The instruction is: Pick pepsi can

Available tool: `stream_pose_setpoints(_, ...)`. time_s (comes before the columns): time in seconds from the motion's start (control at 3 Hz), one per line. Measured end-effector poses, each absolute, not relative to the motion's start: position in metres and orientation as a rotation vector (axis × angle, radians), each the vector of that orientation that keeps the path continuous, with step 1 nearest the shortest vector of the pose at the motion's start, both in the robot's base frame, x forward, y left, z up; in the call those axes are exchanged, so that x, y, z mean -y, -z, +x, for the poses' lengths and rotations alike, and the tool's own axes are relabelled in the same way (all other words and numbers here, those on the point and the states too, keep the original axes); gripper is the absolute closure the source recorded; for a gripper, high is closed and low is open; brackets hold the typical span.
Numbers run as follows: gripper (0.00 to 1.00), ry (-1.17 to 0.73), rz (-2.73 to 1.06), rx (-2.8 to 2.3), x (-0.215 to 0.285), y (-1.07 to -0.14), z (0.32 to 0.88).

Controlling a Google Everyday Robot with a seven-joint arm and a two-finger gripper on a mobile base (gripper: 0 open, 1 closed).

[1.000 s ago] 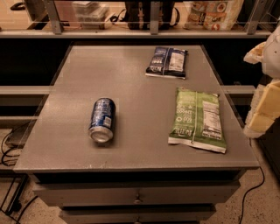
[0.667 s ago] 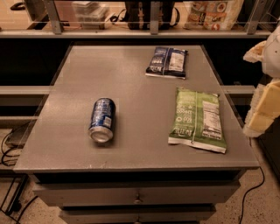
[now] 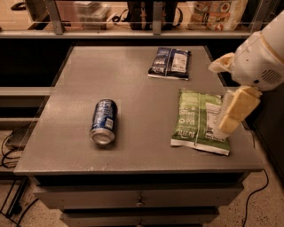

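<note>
The pepsi can (image 3: 103, 120) is blue with white markings and a silver end. It lies on its side on the left half of the grey table (image 3: 142, 93), its silver end toward the front edge. My gripper (image 3: 235, 111), cream-coloured on a white arm, hangs over the table's right edge. It is above the right side of a green snack bag (image 3: 195, 120) and far to the right of the can, holding nothing that I can see.
A flat dark-blue snack bag (image 3: 170, 62) lies at the back right of the table. A shelf with boxes and packages (image 3: 217, 11) runs behind the table. Drawers (image 3: 140, 201) sit under the tabletop. Cables (image 3: 9, 146) lie on the floor at left.
My arm and gripper have moved left from the right edge of view, over the table's right edge and the green bag. The can and bags have not moved.
</note>
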State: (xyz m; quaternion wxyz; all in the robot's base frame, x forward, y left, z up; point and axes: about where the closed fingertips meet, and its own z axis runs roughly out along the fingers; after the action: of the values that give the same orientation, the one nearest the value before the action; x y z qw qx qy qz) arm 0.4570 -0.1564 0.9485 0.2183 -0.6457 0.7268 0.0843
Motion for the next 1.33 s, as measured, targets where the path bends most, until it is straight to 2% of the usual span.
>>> stream_pose_setpoints(0.33, 0.0, -0.444, -1.738, -1.859, 0.105, -0.946, 0.462)
stream_pose_setpoints(0.67, 0.0, -0.548, -1.669, -1.684, 0.043, -0.959, 0.464)
stream_pose_setpoints(1.33, 0.0, -0.509, -1.665, -1.703, 0.028, -0.963, 0.47)
